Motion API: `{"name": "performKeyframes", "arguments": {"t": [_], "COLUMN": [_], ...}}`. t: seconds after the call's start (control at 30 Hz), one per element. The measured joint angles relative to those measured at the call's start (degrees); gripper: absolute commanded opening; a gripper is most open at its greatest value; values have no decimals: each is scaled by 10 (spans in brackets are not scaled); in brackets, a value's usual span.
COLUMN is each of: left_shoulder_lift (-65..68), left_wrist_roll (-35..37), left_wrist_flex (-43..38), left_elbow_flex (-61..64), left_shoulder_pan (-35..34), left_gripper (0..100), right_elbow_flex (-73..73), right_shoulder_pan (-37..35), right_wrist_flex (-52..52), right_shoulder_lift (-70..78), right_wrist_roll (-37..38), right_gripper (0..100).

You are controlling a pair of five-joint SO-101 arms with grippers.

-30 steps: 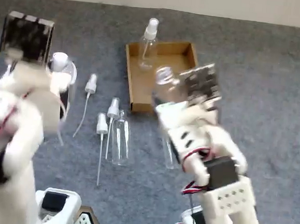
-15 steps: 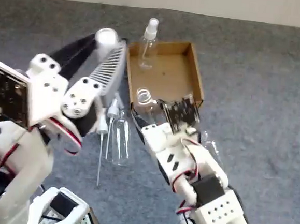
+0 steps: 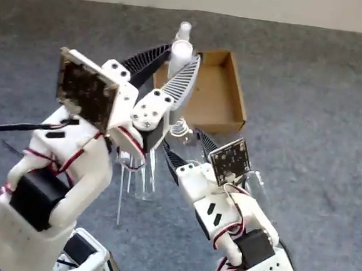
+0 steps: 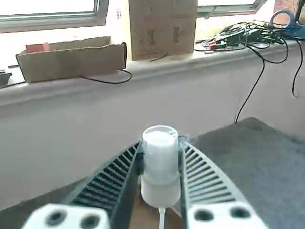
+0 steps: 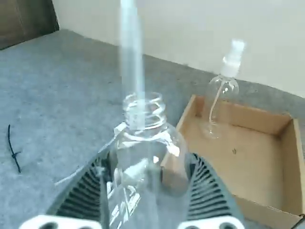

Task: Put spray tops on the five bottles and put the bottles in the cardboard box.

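Note:
My left gripper point(image 3: 181, 51) point(image 4: 160, 160) is shut on a white spray top point(image 3: 181, 48) point(image 4: 160, 164), held high with its dip tube point(image 5: 131, 62) hanging down. Below it my right gripper point(image 3: 184, 142) point(image 5: 147, 168) is shut on a clear bottle point(image 3: 180, 130) point(image 5: 144, 143), held upright. In the right wrist view the tube's end reaches the bottle's open neck. The cardboard box point(image 3: 227, 117) point(image 5: 259, 125) lies just beyond, and a capped bottle point(image 3: 184, 29) point(image 5: 222, 90) stands in its far left corner.
A clear bottle point(image 3: 144, 178) without a top lies on the grey carpet beneath the left arm, with a loose spray top's tube point(image 3: 120, 200) beside it. Another clear bottle point(image 3: 257, 183) lies right of the right arm. A black cable tie point(image 5: 13, 148) lies on the carpet.
The left arm swung right from the table's left side, carrying the spray top over the bottle. The right arm drew the bottle back from the box and stood it upright.

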Motion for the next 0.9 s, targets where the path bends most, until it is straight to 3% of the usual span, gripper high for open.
{"name": "performKeyframes", "arguments": {"t": [0.47, 0.9], "left_shoulder_lift": [0, 34], "left_wrist_roll": [0, -35], "left_wrist_flex": [0, -11], "left_elbow_flex": [27, -61], "left_shoulder_pan": [-1, -22], "left_gripper": [31, 31], "right_elbow_flex": [0, 0], "right_shoulder_pan": [0, 0], "right_wrist_flex": [0, 0], "right_shoulder_lift": [-4, -4], "right_wrist_roll": [0, 0], "right_gripper": [3, 3]}}
